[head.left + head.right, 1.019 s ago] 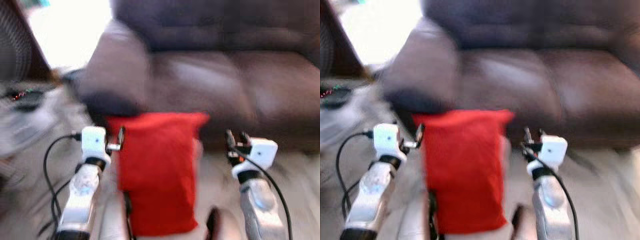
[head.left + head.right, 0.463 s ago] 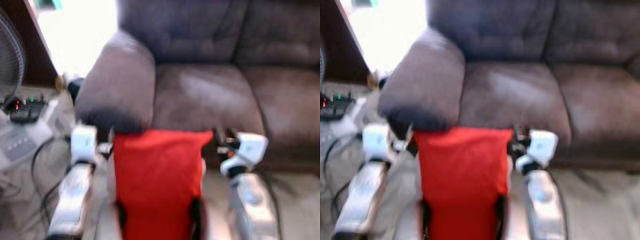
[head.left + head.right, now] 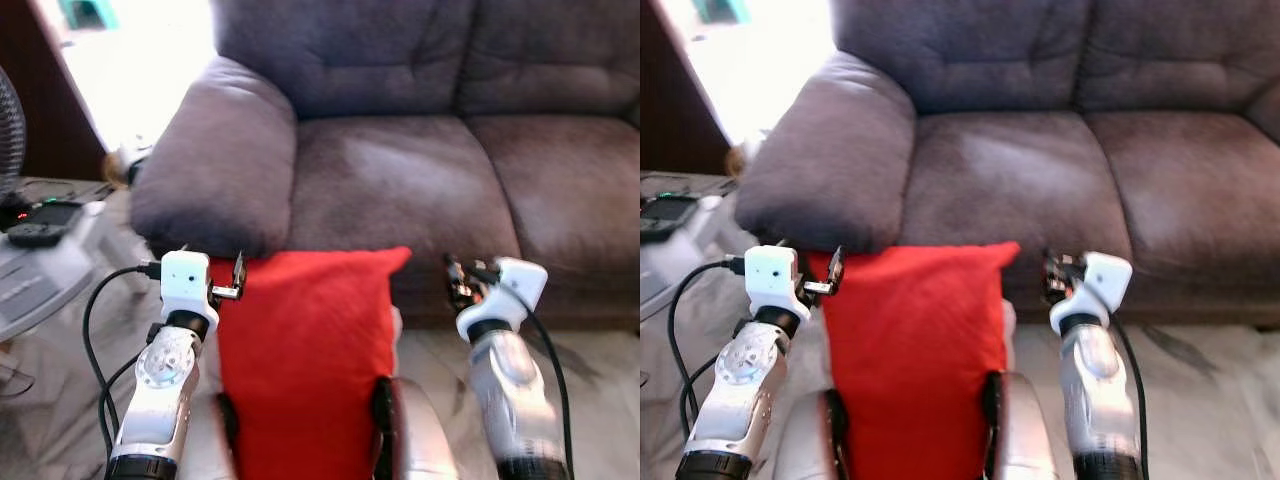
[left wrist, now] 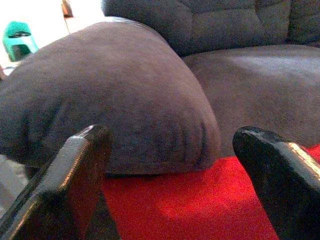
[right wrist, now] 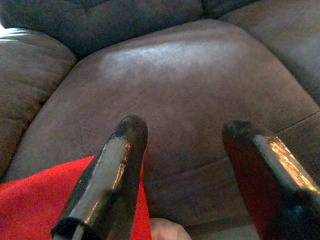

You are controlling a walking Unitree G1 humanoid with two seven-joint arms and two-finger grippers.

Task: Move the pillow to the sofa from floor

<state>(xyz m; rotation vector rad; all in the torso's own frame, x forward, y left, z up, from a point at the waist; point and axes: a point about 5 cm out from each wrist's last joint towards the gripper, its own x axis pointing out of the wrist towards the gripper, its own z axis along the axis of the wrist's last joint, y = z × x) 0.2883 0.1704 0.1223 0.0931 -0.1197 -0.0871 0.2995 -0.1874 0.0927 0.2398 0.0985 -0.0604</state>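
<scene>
Facing grey sofa (image 3: pixel 400 170), red pillow (image 3: pixel 305 350) btwn 2 spread claws, marble floor (image 3: pixel 590 370).

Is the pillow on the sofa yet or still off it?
Off it. The red pillow stands upright between both end effectors, left and right, before the sofa; its seat is bare.

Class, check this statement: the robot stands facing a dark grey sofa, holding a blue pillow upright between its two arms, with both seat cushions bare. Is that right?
One detail is wrong: the pillow is red, not blue, as the left eye view shows. The rest stands: it is upright between the left gripper and the right gripper, before the dark grey sofa with bare seat cushions.
</scene>
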